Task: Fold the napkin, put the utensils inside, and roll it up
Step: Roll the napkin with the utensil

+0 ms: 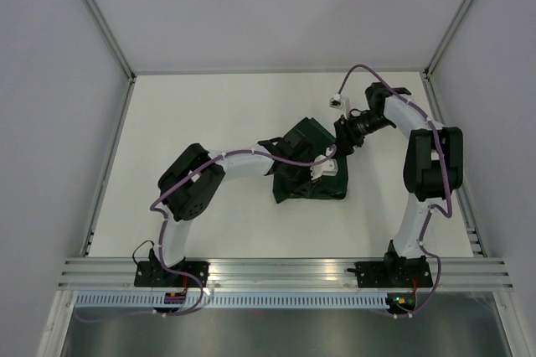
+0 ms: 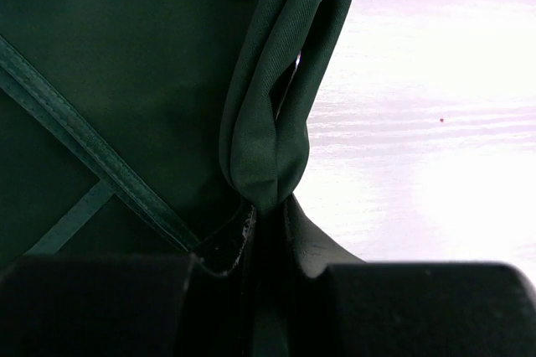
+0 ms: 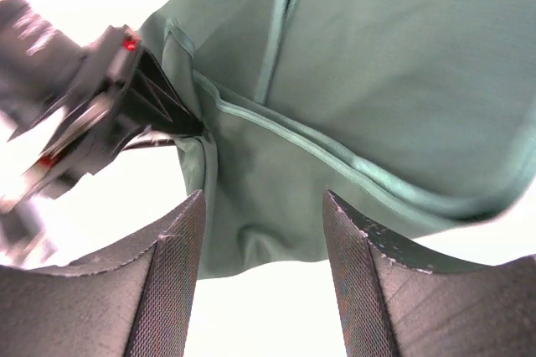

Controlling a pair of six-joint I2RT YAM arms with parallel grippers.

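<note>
While the left gripper (image 2: 264, 214) pinches the dark green cloth napkin (image 2: 126, 55) and the right gripper (image 3: 264, 206) gapes, folding is unfinished (utensils unseen).

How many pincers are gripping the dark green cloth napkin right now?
1. The left pincer is shut on a bunched fold of the dark green cloth napkin. The right pincer stands open at its far right edge, gripping nothing.

A white table (image 1: 234, 106) fills the middle of the frame, brightly and evenly lit. Plain pale grey walls (image 1: 276, 5) close it in at left, right and top. Aluminium rails (image 1: 285, 267) run across the bottom.
</note>
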